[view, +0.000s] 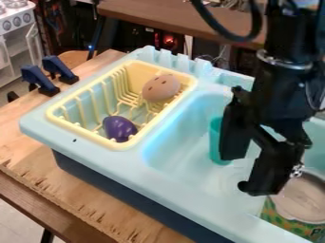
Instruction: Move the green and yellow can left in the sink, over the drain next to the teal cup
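Note:
The black gripper [242, 172] hangs over the right part of the light-blue toy sink [181, 137], with its two fingers apart and nothing seen between them. A teal cup [216, 142] stands in the basin just left of the gripper, partly hidden behind one finger. To the gripper's lower right is a can [289, 219] with a green patterned side and a pale round top. A yellow dish rack [56, 112] is set into the sink's left side. It holds a brown potato-like toy [161, 88] towards the back and a purple eggplant-like toy [119, 128] towards the front.
The sink unit sits on a wooden table [95, 207]. Two dark-blue clamps [39, 79] are at the table's left edge. Behind the sink is a brown tabletop [171, 18], and a white toy stove [16, 20] stands at the upper left.

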Controlling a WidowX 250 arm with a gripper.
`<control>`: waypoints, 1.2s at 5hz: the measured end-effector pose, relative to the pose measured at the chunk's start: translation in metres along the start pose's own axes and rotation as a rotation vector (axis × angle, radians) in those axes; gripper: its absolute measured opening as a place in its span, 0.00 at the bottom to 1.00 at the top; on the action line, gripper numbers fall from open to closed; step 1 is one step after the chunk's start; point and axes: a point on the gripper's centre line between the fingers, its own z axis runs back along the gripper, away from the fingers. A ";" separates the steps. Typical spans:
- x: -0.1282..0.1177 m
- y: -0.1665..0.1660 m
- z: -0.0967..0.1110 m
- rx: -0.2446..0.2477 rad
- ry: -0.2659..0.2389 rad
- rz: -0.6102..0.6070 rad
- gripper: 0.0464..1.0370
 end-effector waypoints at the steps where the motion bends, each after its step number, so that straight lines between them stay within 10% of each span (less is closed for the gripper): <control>1: 0.013 -0.008 0.000 -0.022 -0.072 -0.027 0.96; 3: 0.031 -0.006 0.006 -0.128 -0.224 -0.036 0.96; 6: 0.056 -0.039 0.011 -0.137 -0.293 0.022 0.97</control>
